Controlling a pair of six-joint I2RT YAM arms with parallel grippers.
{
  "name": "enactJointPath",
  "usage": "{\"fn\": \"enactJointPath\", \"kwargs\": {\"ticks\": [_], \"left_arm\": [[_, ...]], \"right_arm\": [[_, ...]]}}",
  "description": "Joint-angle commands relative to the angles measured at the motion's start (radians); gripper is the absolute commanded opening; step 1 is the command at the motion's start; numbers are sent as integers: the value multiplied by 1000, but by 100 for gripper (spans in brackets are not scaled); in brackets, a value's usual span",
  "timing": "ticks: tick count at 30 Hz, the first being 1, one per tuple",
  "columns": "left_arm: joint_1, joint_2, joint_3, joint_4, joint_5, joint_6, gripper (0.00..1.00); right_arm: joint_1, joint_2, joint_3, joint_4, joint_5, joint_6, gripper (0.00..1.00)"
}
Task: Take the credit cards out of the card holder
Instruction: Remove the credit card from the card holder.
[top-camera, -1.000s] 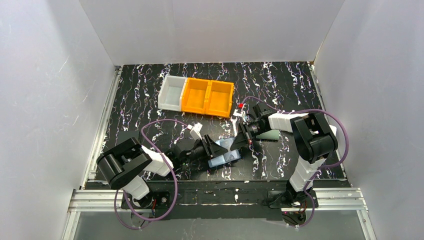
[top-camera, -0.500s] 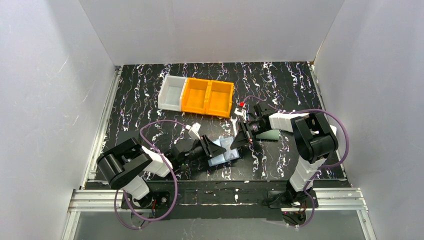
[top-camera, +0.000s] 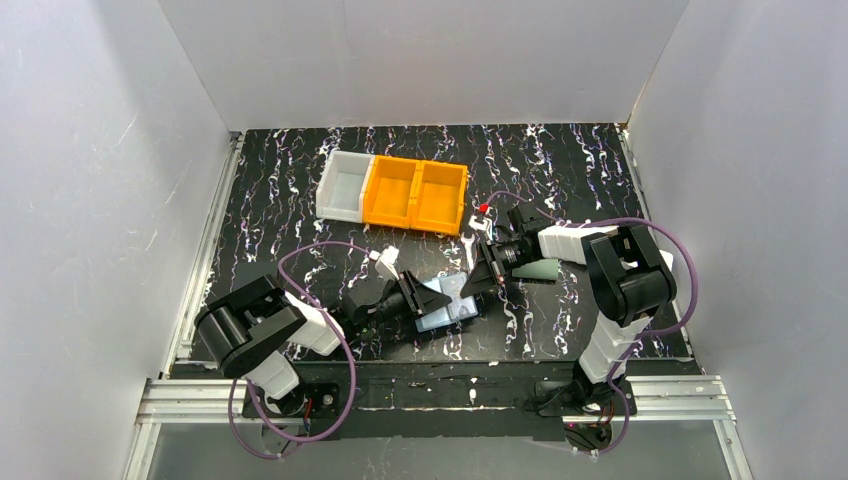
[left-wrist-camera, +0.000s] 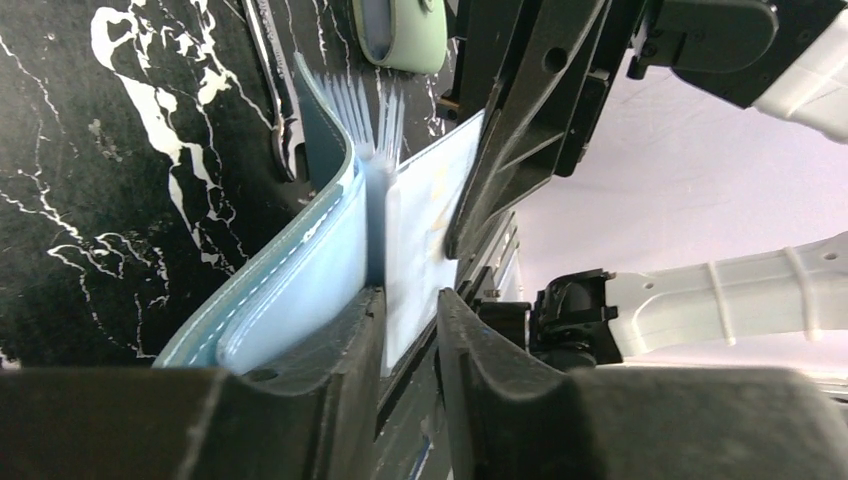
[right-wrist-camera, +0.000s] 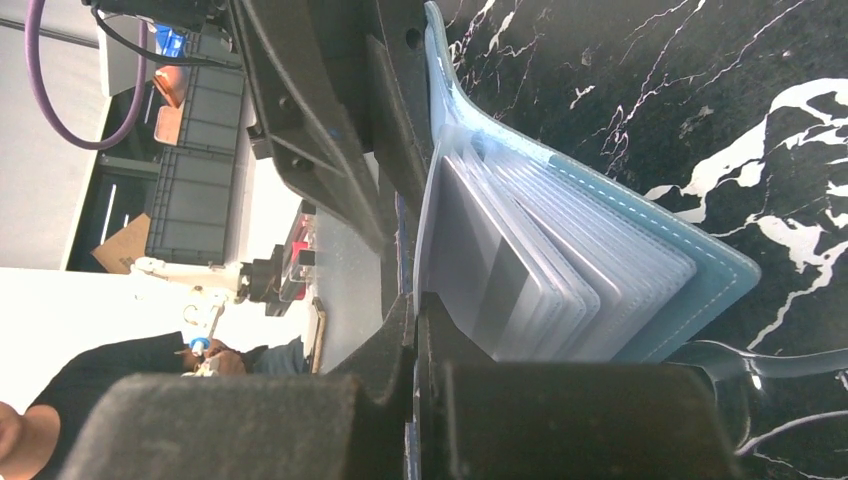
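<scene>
Card holder (top-camera: 452, 312): open on the table (top-camera: 280, 180), just below centre of the top view, between my two grippers. Its blue cover (left-wrist-camera: 290, 285) curls up off the table at the left of the left wrist view. The clear pockets (right-wrist-camera: 570, 250) fan out from the spine like pages.

Step in hand, as I judge it: securing the holder and isolating one pocket leaf so a card can be drawn. Every card I can see sits in its pocket.

Left gripper (left-wrist-camera: 411, 305): fingers narrowly apart, one on each side of a pale leaf near the spine. I cannot tell whether they press on it.

Right gripper (right-wrist-camera: 415, 310): fingers together. The edge of the front leaf runs into the seam between them and looks pinched. Whether that is a card or only pocket plastic, I cannot tell.

Of the credit cards (right-wrist-camera: 495, 275) I make out one, grey, behind the front pocket's plastic at the centre of the right wrist view. Any others are not distinguishable.

Next move, my estimate: the left gripper must pin the holder firmly at the spine while the right gripper pulls along the pocket's opening, not across it. The leaves look thin and floppy, so the whole holder may lift instead.

Grey-green wallet (left-wrist-camera: 400, 35) lies at the top of the left wrist view, just beyond the fan; not mine to touch.
</scene>
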Motion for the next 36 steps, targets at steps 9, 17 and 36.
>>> {"fn": "enactJointPath", "kwargs": {"ticks": [9, 17, 36], "left_arm": [[-8, 46, 42, 131, 7, -28, 13], [-9, 53, 17, 152, -4, -15, 0], [-7, 128, -65, 198, -12, 27, 0]], "right_arm": [[13, 17, -7, 28, -26, 5, 1], [13, 14, -7, 24, 29, 7, 1], [13, 68, 5, -4, 117, 7, 17]]}}
